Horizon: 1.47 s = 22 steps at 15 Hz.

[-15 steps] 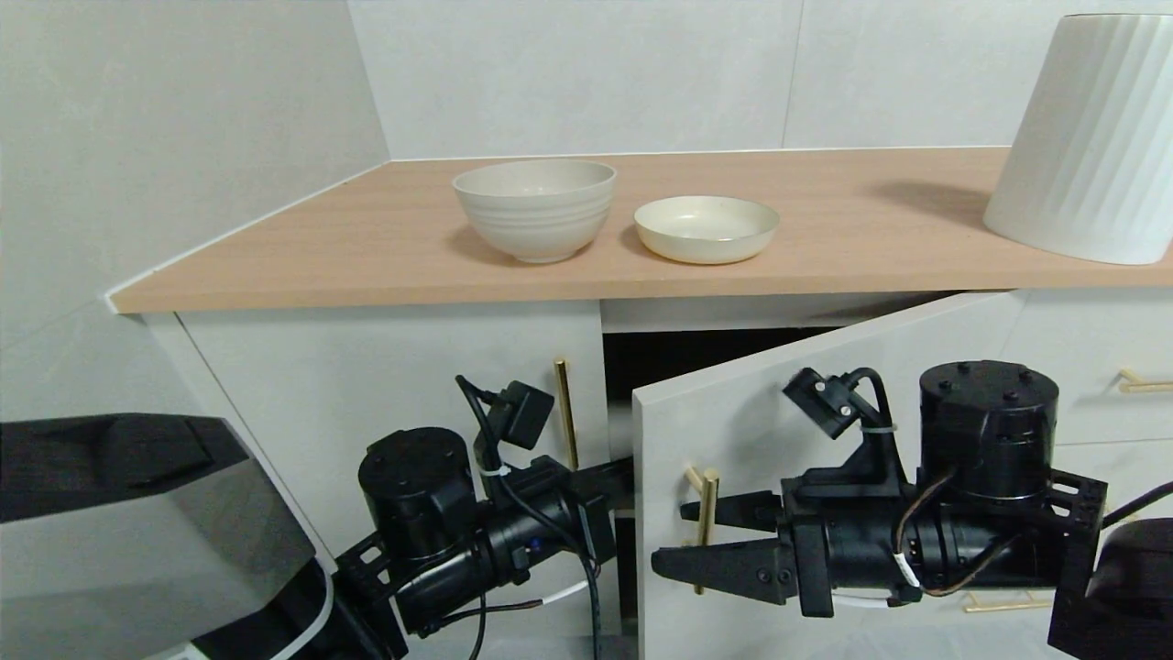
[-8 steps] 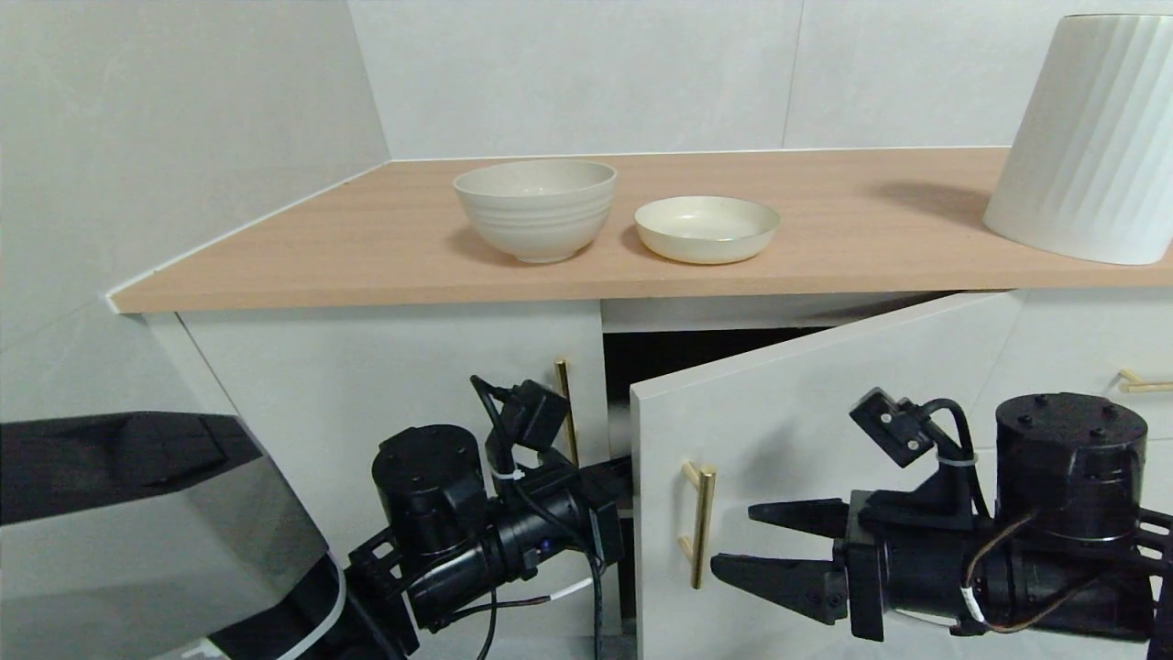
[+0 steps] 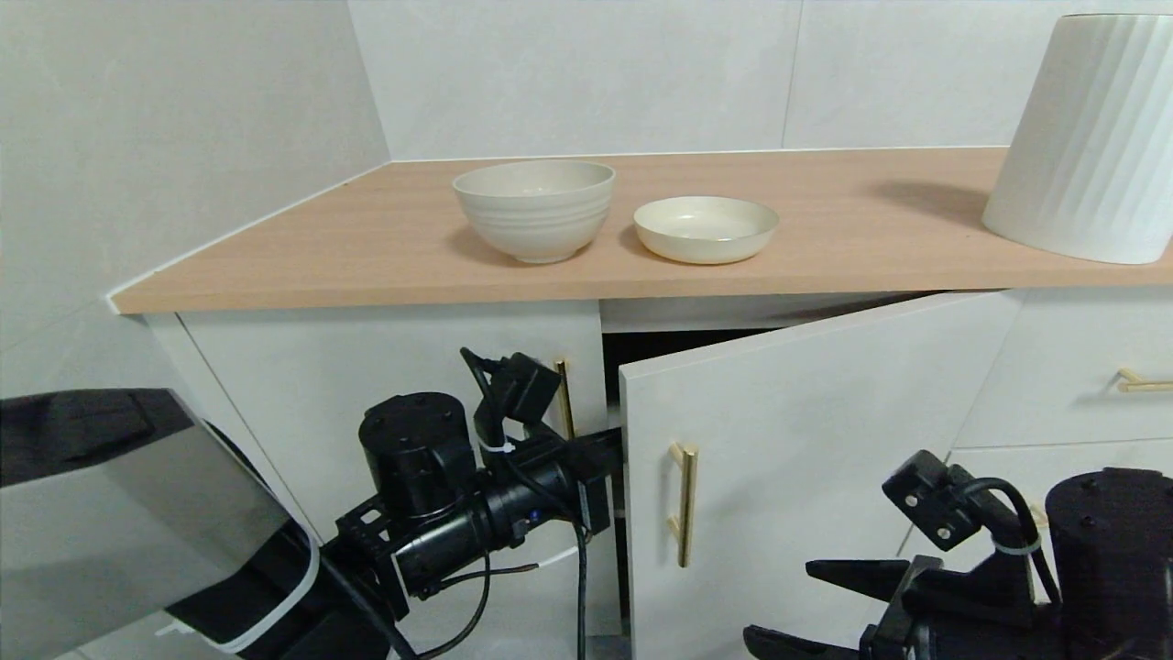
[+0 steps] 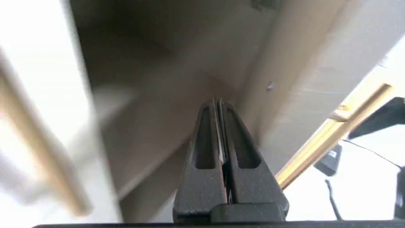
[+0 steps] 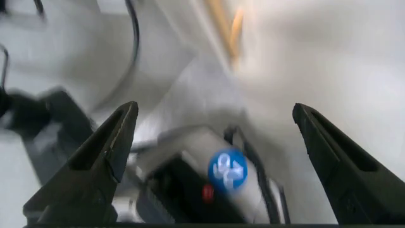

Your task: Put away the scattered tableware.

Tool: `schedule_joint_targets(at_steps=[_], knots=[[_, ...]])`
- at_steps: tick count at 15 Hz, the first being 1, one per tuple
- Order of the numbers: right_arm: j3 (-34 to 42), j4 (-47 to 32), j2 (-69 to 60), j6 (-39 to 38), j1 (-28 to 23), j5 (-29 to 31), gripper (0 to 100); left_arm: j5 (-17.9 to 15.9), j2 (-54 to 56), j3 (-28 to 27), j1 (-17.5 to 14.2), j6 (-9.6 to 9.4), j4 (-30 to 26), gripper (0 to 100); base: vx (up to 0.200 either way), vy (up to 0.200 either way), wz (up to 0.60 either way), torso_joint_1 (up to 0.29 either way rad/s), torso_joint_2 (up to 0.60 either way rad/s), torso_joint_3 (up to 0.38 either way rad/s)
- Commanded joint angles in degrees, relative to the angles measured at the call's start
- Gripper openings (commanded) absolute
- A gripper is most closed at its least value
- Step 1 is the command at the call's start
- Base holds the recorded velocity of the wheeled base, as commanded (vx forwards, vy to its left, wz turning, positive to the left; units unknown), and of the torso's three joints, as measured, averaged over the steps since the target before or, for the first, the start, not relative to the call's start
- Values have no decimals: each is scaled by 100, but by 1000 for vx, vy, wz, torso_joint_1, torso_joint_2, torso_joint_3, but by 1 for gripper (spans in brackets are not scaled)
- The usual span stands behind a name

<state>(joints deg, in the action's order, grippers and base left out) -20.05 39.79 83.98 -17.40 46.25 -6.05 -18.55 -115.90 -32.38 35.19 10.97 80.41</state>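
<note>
Left tool (image 4: 218, 107) closed, empty, tip in the cabinet door (image 3: 806, 403) gap, probably to swing it wider. Right tool (image 3: 779, 600) wide open, empty.

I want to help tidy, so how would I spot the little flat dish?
Find the wooden countertop above the white cupboards. Two cream dishes sit side by side near its front edge. The shallow dish is the one nearer the tall ribbed white container, and it is low and wide, unlike the deep, ringed bowl beside it.
</note>
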Motion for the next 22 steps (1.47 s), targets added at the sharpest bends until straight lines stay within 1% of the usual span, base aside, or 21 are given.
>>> schedule_joint_targets(at_steps=[1, 2, 4, 7, 11, 18, 22], knots=[[-104, -261, -418, -1, 16, -2, 100, -8, 217, -260, -57, -95, -280, 0, 0, 0, 0, 0, 0, 0], [-130, -296, -444, -1, 24, -2, 100, -8, 199, -304, -30, -95, -465, 0, 0, 0, 0, 0, 0, 0], [-122, -305, -444, -1, 24, -2, 100, -25, 14, -348, 14, -104, -456, 0, 0, 0, 0, 0, 0, 0], [-104, -314, -426, -1, 95, -2, 100, -17, -91, -348, 181, -104, -438, 0, 0, 0, 0, 0, 0, 0], [-122, -534, -444, 8, 200, -2, 100, -17, -65, -366, 225, -104, -438, 0, 0, 0, 0, 0, 0, 0], [-113, -542, -418, 8, 200, -2, 100, -34, -293, -550, 225, -95, -438, 0, -200, 0, 0, 2, 4, 2], [-113, -542, -409, 8, 200, -2, 100, 1, -662, -761, 216, -69, -394, 0, 0, 0, 0, 0, 0, 0]])
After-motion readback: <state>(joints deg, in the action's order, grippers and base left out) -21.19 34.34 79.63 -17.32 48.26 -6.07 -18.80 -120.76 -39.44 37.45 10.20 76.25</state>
